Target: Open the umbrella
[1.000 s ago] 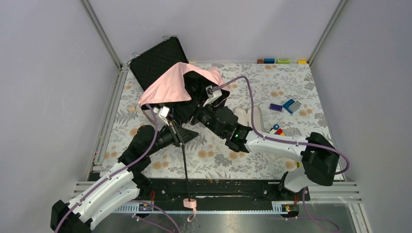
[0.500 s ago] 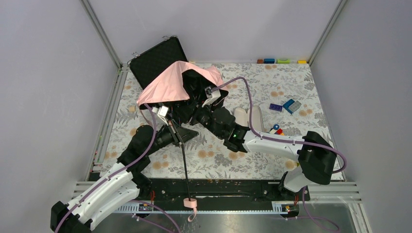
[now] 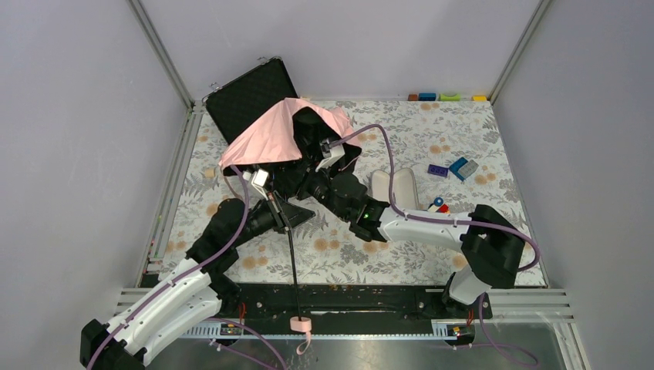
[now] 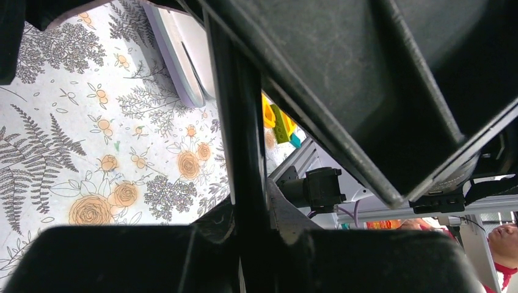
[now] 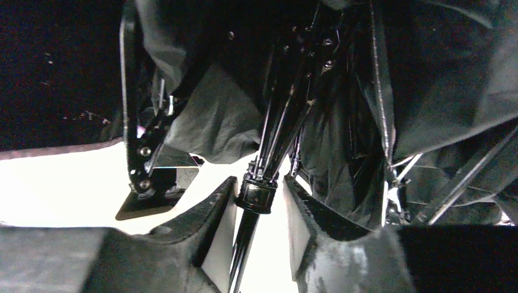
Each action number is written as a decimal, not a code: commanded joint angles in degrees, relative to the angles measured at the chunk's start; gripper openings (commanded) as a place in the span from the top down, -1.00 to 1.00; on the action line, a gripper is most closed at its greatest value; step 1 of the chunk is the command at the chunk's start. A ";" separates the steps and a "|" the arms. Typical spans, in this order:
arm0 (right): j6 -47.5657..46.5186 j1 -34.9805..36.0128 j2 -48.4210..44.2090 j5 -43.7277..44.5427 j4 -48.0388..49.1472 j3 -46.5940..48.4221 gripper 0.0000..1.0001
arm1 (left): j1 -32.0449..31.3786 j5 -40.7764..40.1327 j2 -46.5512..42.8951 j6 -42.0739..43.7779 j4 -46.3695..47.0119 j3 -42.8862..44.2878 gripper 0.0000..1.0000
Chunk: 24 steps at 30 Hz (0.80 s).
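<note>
Step in hand: by my reading, bracing the shaft and getting a hold on the sliding collar; the canopy is only part spread, so the opening push has yet to be made.
Umbrella point(image 3: 266, 135): pink canopy slumped at about 11 o'clock on the table point(image 3: 432, 131), leaning against the black case point(image 3: 245, 96). Its thin shaft point(image 3: 294, 262) runs toward 6 o'clock, and the handle point(image 3: 301, 321) hangs past the near edge.
Left gripper point(image 3: 274, 210): clamped tight on the umbrella's shaft just below the canopy, at 7 o'clock from the fabric.
Right gripper point(image 5: 259, 210): reaches in from 4 o'clock, under the black inner side. Its fingers point(image 5: 211, 226) stand on either side of the collar point(image 5: 256, 196), with a thin bright gap on one side, so they are parted rather than clamped.
Ribs: bunched and folded above the collar in the right wrist view.
Next move calls for: closing fully on the collar, then sliding it along the shaft toward 11 o'clock while the left arm holds firm.
Bystander: the open lilac case point(image 3: 395, 187) lies at 3 o'clock, apart from the work.
</note>
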 commanded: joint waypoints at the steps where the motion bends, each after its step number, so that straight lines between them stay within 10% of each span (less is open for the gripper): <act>1: -0.39 0.24 0.81 2.85 3.82 2.11 0.29 | -0.38 -0.20 -1.29 2.10 7.04 3.60 1.00; 7: -1.33 0.27 1.21 5.68 6.77 2.16 1.00 | -0.51 0.77 -1.29 3.06 6.27 3.41 1.00; 10: -2.78 0.16 0.99 7.22 9.54 1.96 1.00 | -0.50 1.31 -1.48 4.17 4.77 3.54 0.96; 17: -7.87 -0.33 -1.51 11.40 12.70 4.14 1.00 | -0.91 1.66 -4.52 4.85 3.75 1.23 -0.27; 24: -10.53 -2.51 -5.25 15.39 14.75 7.01 1.00 | -7.14 -5.59 -8.42 8.07 4.71 -2.65 -0.60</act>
